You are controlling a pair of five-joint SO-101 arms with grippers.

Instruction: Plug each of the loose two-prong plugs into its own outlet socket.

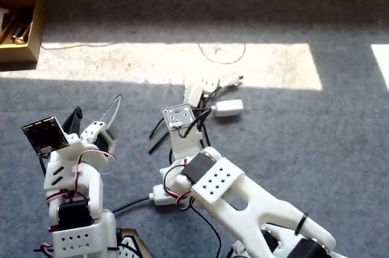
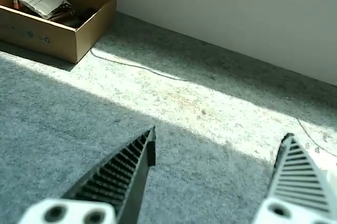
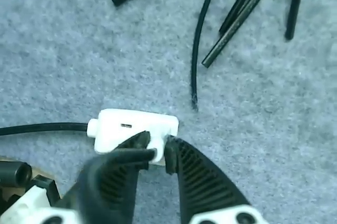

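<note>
A white outlet socket with a black cord point(image 3: 42, 127) lies on the grey carpet. My right gripper point(image 3: 160, 151) is shut on a small white plug at its near edge. From above, this socket point(image 1: 158, 195) sits just beside the right arm point(image 1: 225, 182), which covers the gripper. Several other white plugs point(image 1: 228, 107) and sockets lie in a cluster farther back, at the edge of the sunlit strip. My left gripper point(image 1: 96, 112) hovers over bare carpet to the left of the cluster. It is open and holds nothing, its dark ribbed fingers point(image 2: 126, 174) spread wide.
Loose black cables point(image 3: 239, 16) lie on the carpet just beyond the held plug. A cardboard box point(image 2: 63, 34) with clutter stands at the far left by the wall. A thin wire point(image 1: 222, 57) loops across the sunlit patch.
</note>
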